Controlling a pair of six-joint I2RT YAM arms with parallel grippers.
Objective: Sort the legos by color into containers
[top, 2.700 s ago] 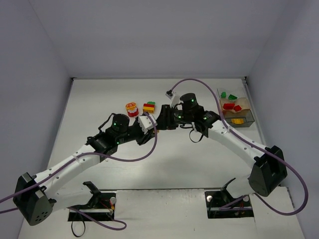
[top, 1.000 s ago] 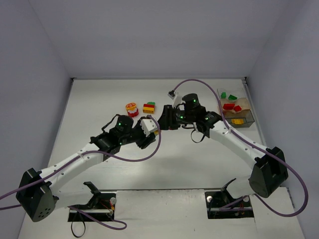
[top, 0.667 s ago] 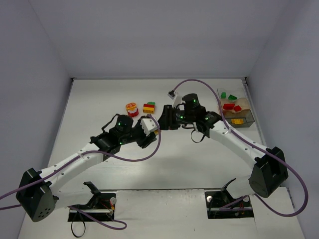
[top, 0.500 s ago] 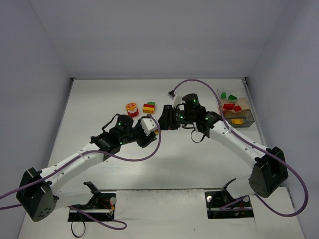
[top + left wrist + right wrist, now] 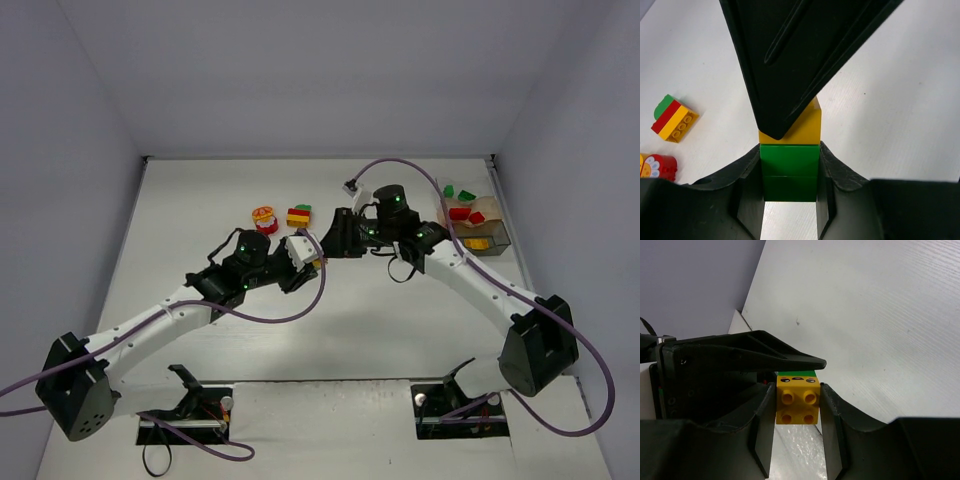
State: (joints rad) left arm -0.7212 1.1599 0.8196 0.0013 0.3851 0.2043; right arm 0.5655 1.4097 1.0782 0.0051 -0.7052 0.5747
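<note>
Round red-yellow piece (image 5: 265, 218): on table (image 5: 200, 220), farthest left of tray (image 5: 500, 232). Red-yellow-green stack (image 5: 298, 215): next to it, well left of tray. Left gripper (image 5: 790, 175): clamped on green brick (image 5: 790, 167). Yellow brick (image 5: 797, 402): joined to green brick, pinched by right gripper (image 5: 797, 412), left of tray, held above table. Inside tray: green bricks (image 5: 458, 193) far compartment, red bricks (image 5: 466, 213) middle, yellow-orange brick (image 5: 477, 242) near.

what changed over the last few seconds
The left gripper moved down slightly. The right gripper edged right, toward the tray. Left stays shut on the green brick and right on the yellow brick, the two bricks still joined. The round piece and striped stack did not move.
</note>
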